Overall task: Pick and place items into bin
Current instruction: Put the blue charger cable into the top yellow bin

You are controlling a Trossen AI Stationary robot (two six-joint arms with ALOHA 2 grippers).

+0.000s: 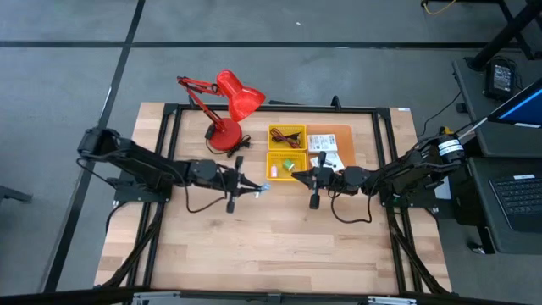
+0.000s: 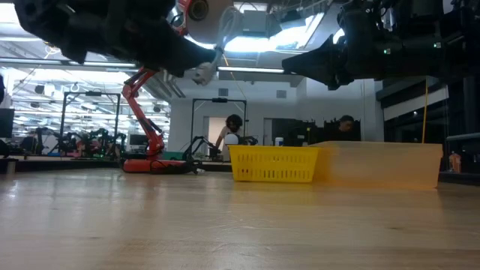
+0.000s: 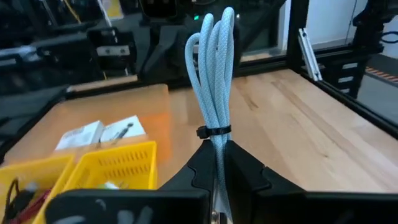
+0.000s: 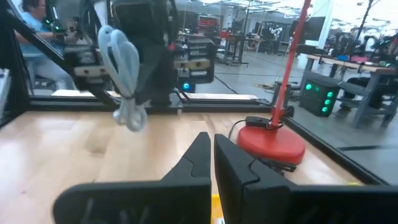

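Left wrist view: left gripper (image 3: 217,163) clamped on a bundled pale-blue cord (image 3: 212,74), tied with a black band, held above the wooden tabletop (image 1: 279,246) just beside the yellow bin (image 1: 286,165). Right gripper (image 1: 298,175) closed, empty, over the bin. Step judged: carry to bin. Next: shift cord over a compartment, clear of right gripper, then release.

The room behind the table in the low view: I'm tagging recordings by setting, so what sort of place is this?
Most likely a robotics lab or workshop. Beyond the wooden table are long rows of ceiling lights, benches with equipment racks, and people seated at workstations; a laptop sits beside the rig.
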